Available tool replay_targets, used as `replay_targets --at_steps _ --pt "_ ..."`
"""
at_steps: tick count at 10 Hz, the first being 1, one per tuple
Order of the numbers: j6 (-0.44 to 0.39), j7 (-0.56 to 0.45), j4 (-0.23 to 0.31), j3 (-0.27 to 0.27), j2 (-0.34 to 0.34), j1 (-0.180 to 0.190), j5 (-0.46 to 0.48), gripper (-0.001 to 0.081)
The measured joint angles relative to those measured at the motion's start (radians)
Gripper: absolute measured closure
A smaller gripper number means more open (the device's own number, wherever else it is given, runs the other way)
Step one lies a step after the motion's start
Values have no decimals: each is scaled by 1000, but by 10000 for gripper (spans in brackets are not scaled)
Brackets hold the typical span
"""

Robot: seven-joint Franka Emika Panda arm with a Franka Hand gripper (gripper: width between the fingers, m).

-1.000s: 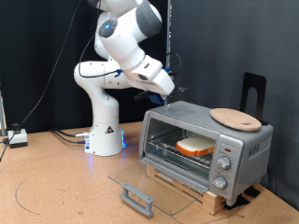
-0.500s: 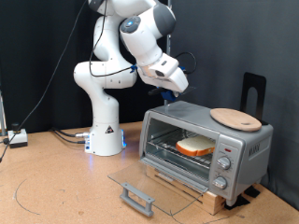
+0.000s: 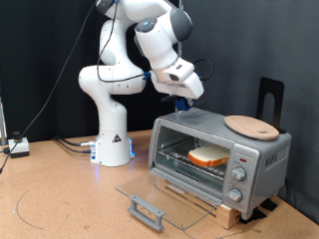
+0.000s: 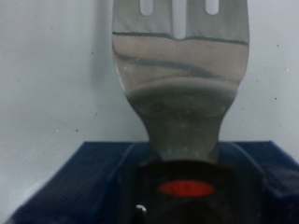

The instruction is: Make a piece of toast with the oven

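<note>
The piece of toast [image 3: 208, 155] lies flat on the wire rack inside the silver oven [image 3: 261, 159], whose glass door [image 3: 164, 195] hangs open and flat in front. My gripper [image 3: 182, 100] hovers in the air above the oven's top corner on the exterior view's left. It is shut on a metal spatula [image 4: 182, 65] with a black handle [image 4: 103, 177]. The slotted blade is in the upper middle of the wrist view.
A round wooden plate [image 3: 251, 125] rests on the oven's roof. A black stand [image 3: 271, 100] rises behind the oven. The oven sits on a wooden base [image 3: 204, 199] on the brown table. The robot's white base [image 3: 112, 139] stands at the exterior view's left.
The arm has swung toward the exterior view's right, carrying the spatula along above the oven's top. The toast and door have not moved.
</note>
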Motion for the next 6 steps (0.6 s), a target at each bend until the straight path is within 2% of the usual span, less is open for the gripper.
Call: replay_targets --at_steps 3,4,5,6 --pt "0 4 -14 19 2 0 20 400" --pt "0 4 -17 24 3 0 27 309" --pt "0 4 -18 26 3 0 36 309" --pt "0 4 -18 27 3 0 40 127"
